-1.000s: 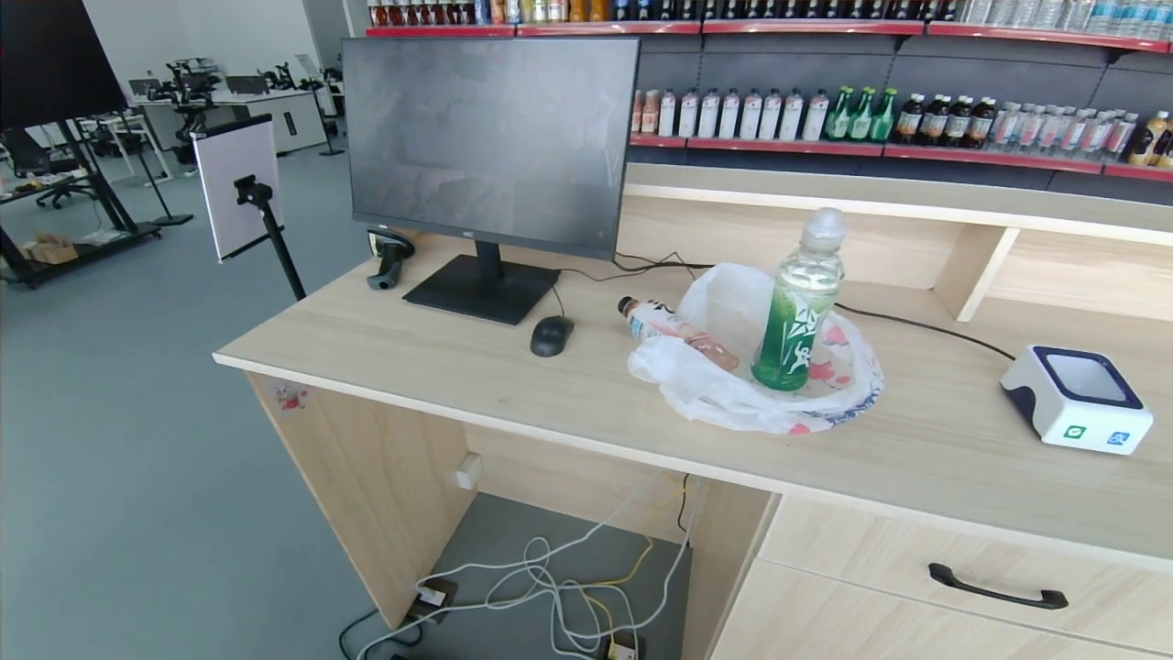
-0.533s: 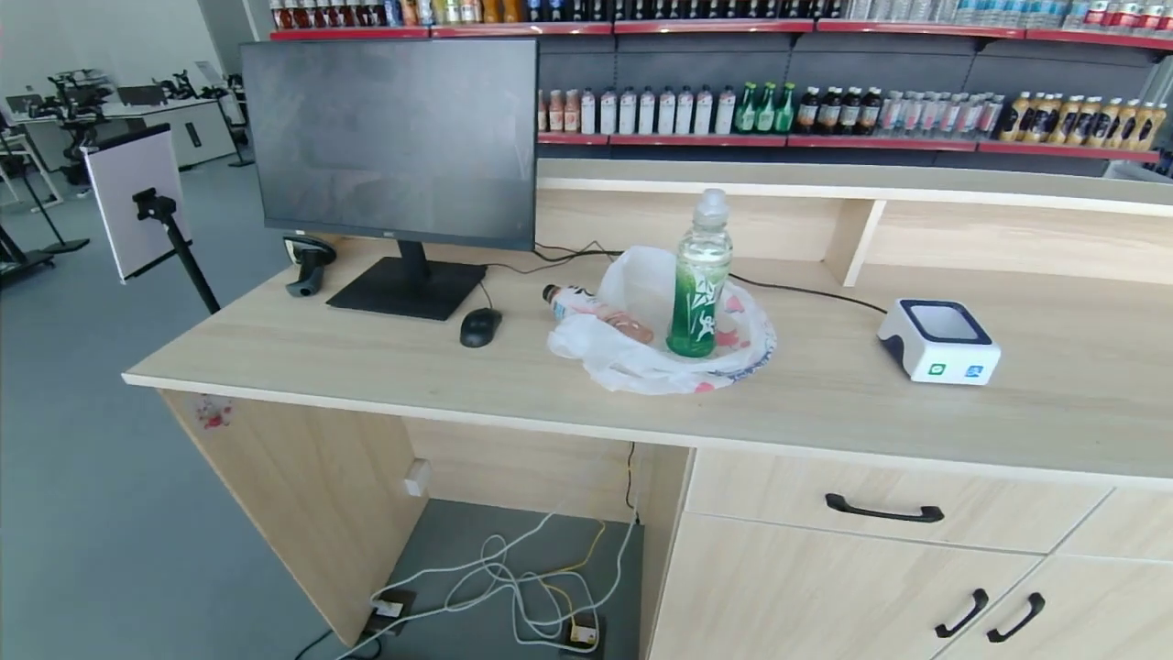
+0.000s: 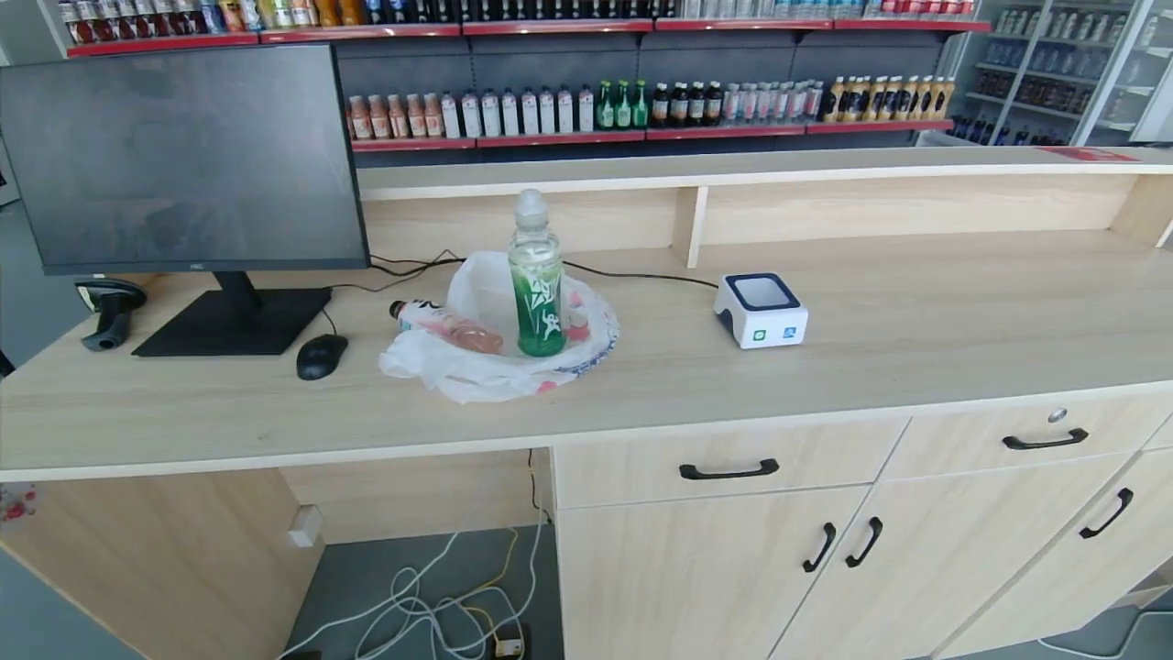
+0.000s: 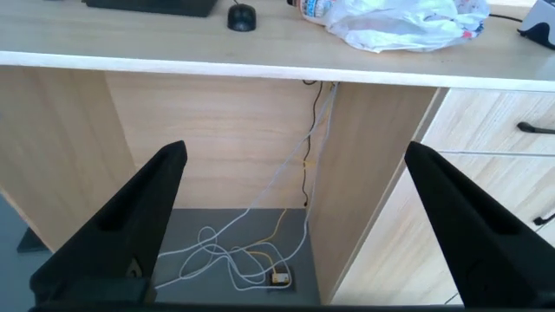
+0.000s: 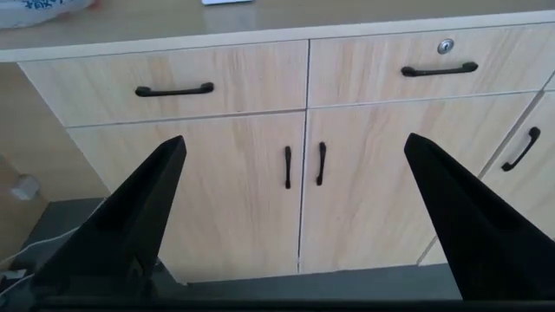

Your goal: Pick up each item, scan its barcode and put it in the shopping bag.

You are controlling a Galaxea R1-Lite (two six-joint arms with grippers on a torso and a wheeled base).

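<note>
Camera is swinging right; bottle [image 3: 537, 275] and bag [image 3: 486, 371] are staying put around the middle of the counter's [image 3: 916, 348] depth. Left gripper [image 4: 295, 152] and right gripper [image 5: 295, 143] are gaping, empty: probably lining up.

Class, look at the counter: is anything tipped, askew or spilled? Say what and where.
The pink bottle lies on its side, resting on the edge of the crumpled bag nearest the mouse, while the green bottle stands upright amid the bag. Nothing looks spilled.
</note>
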